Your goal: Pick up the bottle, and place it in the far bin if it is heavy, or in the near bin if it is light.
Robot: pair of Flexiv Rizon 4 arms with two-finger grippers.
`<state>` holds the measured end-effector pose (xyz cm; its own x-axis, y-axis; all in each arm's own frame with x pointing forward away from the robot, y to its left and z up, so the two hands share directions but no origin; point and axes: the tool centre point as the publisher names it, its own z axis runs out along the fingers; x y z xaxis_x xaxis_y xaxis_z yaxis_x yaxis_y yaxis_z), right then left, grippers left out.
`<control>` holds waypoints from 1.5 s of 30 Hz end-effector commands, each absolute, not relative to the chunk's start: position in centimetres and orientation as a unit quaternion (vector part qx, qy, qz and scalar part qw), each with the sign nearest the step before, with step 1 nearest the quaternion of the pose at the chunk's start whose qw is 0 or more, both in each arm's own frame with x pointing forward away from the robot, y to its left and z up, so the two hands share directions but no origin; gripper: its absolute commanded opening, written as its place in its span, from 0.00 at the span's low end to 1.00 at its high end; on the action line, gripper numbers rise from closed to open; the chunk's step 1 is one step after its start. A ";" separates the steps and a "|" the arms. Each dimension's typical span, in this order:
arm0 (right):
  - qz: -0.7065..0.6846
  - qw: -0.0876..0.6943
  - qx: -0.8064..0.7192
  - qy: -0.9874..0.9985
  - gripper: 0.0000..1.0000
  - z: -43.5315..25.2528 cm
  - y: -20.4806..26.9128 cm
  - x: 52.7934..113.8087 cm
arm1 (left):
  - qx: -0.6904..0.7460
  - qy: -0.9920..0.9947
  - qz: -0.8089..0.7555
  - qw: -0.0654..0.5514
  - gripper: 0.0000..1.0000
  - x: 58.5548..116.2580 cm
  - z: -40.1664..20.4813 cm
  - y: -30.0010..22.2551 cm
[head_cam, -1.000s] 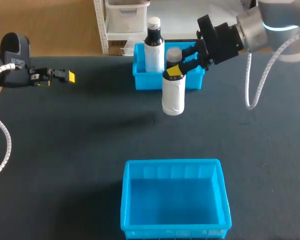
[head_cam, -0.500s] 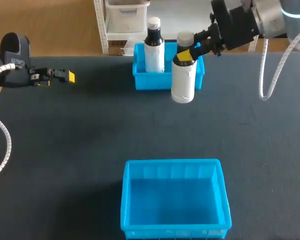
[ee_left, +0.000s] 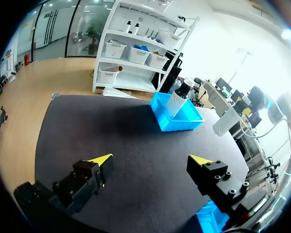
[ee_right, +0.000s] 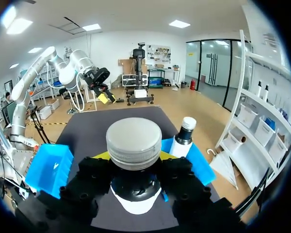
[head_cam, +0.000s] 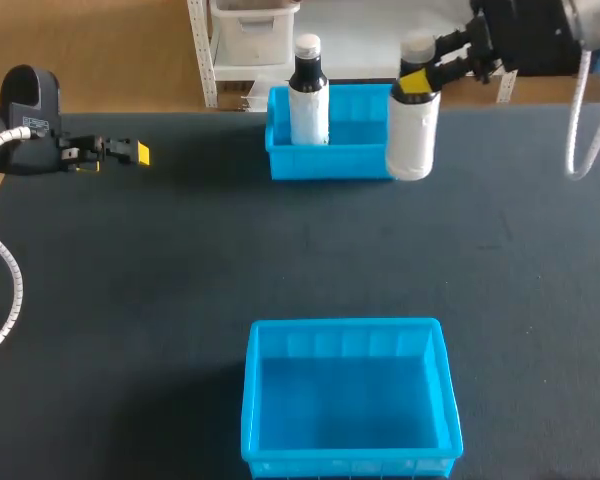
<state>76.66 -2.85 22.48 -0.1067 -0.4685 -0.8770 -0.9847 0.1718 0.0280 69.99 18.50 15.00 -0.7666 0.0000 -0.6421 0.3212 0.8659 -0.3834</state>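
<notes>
Bottle (head_cam: 412,140) clamped at neck in right pincer (head_cam: 416,85), by far bin's (head_cam: 325,160) right end; left pincer (ee_left: 151,160) wide open, empty.

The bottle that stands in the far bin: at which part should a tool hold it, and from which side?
Probably the dark shoulder under the cap of the standing bottle, with the tool level, coming from the near side. The bottle is upright, the far bin walls cover its lower body, and the right tool holds the second bottle by the bin's right end.
</notes>
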 end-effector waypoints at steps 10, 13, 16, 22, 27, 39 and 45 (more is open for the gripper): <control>0.324 0.378 -0.546 0.674 0.00 23.6 -7.4 79.6 | 0.088 0.908 -0.243 0.330 1.00 70.0 15.0 18.5; 0.320 0.382 -0.545 0.674 0.00 23.7 -8.0 80.6 | 0.088 0.908 -0.243 0.330 1.00 70.0 15.0 18.5; 0.319 0.387 -0.542 0.674 0.00 24.0 -8.6 81.7 | 0.088 0.908 -0.243 0.330 1.00 70.0 15.0 18.5; 0.314 0.396 -0.541 0.672 0.00 24.4 -9.4 84.7 | 0.088 0.908 -0.243 0.330 1.00 70.0 15.0 18.5; 0.311 0.404 -0.540 0.670 0.00 24.7 -9.8 87.1 | 0.088 0.908 -0.243 0.330 1.00 70.0 15.0 18.5; 0.324 0.403 -0.553 0.653 0.00 24.8 -7.8 90.6 | 0.088 0.908 -0.243 0.330 1.00 70.0 15.0 18.5; 0.336 0.398 -0.562 0.643 0.00 24.4 -6.0 92.0 | 0.088 0.908 -0.243 0.330 1.00 70.0 15.0 18.5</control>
<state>89.91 -6.63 24.40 -0.0515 -0.4530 -0.8900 -0.9750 0.2158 -0.0534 69.99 18.50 15.00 -0.7666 0.0000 -0.6421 0.3212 0.8659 -0.3834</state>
